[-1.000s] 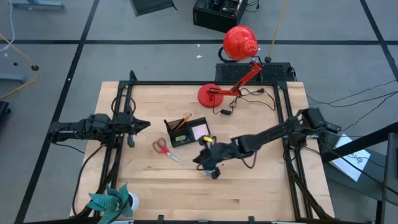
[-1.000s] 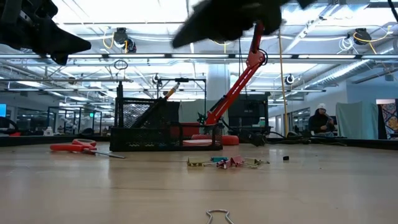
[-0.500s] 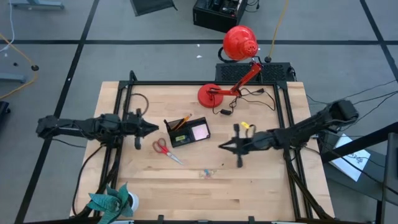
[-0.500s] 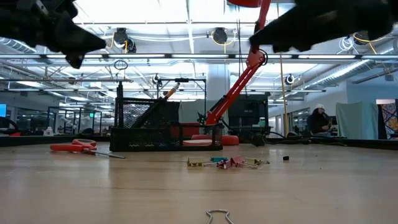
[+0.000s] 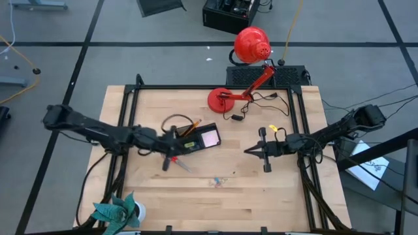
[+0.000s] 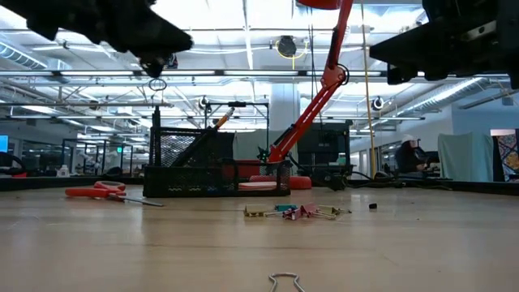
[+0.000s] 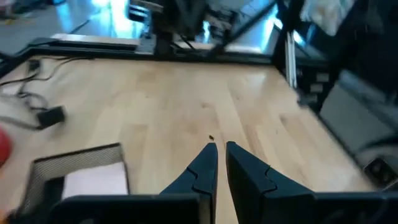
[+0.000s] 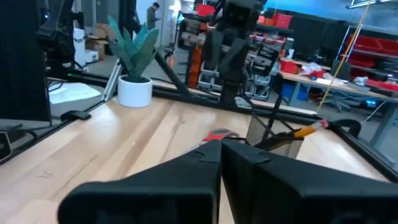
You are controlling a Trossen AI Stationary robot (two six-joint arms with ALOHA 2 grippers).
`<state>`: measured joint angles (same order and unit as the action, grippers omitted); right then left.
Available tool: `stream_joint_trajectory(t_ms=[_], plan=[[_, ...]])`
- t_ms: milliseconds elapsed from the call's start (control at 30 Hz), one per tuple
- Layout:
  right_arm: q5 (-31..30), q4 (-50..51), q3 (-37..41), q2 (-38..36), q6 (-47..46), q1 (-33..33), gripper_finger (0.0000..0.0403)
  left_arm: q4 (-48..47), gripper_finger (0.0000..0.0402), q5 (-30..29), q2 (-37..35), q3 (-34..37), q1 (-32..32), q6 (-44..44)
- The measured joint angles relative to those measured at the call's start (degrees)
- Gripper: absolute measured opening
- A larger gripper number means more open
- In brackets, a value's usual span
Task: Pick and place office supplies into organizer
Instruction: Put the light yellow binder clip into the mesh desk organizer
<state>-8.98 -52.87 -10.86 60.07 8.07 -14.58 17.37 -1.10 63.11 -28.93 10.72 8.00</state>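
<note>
The black organizer stands mid-table with a pink notepad and an orange pencil in it. Red-handled scissors lie flat on the wood beside its left end. Small coloured bits lie nearer the front. My left gripper hovers above the scissors and the organizer's near left corner, open by a narrow gap with nothing in it. My right gripper hangs shut and empty to the organizer's right, pointing level toward it.
A red desk lamp has its base at the table's far edge, and its cable and plug trail behind the organizer. A teal plant in a white pot stands at the near left corner. A wire clip lies near the front edge.
My left gripper has swung from the table's left edge toward the right, and now sits above the scissors and organizer. My right gripper has drawn back from over the small bits toward the table's right edge, carrying nothing. No object has moved.
</note>
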Motion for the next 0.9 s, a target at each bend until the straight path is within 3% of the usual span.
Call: stream_joint_trajectory(t_ms=[133,333,400,600,900], plan=[[2.3,0.3,0.0,-0.1,-0.2,-0.1,0.0003,6.8,0.0067,0.0,9.5,-1.2,3.5,-7.5],[18.9,2.6,0.0,-0.1,2.4,-0.1,0.0003,14.7,0.0126,0.4,19.3,-4.0,7.6,-21.2],[21.6,3.0,0.1,-0.1,3.8,-0.2,0.0003,14.7,0.0136,-1.2,21.1,-4.6,8.6,-25.9],[22.6,3.0,0.1,-0.1,5.9,-0.1,0.0003,14.5,0.0140,-4.7,24.8,-6.2,9.8,-33.6],[22.6,3.0,0.0,-0.1,6.5,-0.1,0.0004,14.6,0.0141,-5.0,25.1,-6.4,9.8,-32.9]])
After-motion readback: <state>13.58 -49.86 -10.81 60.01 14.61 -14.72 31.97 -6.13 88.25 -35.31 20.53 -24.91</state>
